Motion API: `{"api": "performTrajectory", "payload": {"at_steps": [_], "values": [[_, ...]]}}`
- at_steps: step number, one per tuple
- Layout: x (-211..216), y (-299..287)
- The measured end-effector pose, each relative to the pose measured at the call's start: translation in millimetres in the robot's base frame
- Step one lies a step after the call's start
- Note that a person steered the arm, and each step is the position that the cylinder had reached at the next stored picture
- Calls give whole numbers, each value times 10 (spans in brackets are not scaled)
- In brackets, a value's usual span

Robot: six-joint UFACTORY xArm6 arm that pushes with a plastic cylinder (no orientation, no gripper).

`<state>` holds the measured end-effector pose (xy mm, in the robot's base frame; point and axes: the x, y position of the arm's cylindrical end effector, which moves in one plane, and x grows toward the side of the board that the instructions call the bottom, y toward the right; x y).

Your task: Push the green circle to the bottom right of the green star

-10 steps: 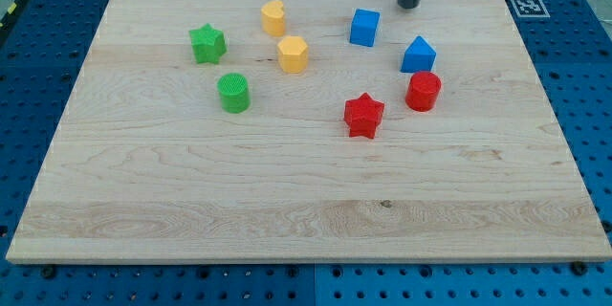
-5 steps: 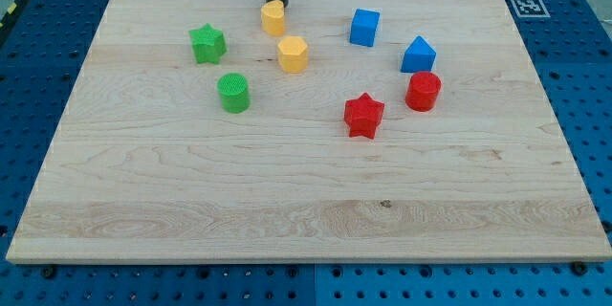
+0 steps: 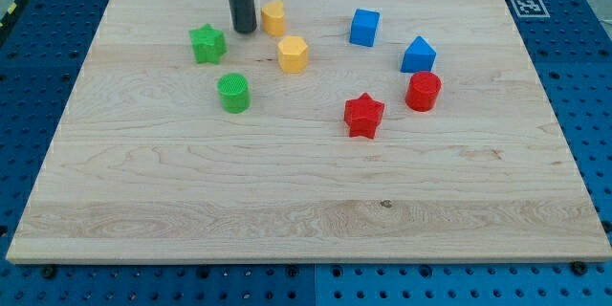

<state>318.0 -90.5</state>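
Observation:
The green circle (image 3: 233,92) stands on the wooden board (image 3: 306,201), just below and slightly right of the green star (image 3: 207,44), with a small gap between them. My tip (image 3: 244,30) rests on the board between the green star and a yellow block (image 3: 274,17), to the star's upper right. It sits well above the green circle and touches no block that I can see.
A yellow hexagon (image 3: 294,54) lies right of the green circle. A blue cube (image 3: 364,28), a blue house-shaped block (image 3: 418,54), a red cylinder (image 3: 423,91) and a red star (image 3: 363,115) sit in the board's right half.
My tip has swept from the board's top right leftward, past the top yellow block, and down to beside the green star. No block has moved.

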Motion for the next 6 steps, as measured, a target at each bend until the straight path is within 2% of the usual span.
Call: {"api": "performTrajectory", "payload": {"at_steps": [1, 2, 3, 5, 6], "values": [[316, 0], [275, -51], [164, -362], [223, -815], [252, -607]]}}
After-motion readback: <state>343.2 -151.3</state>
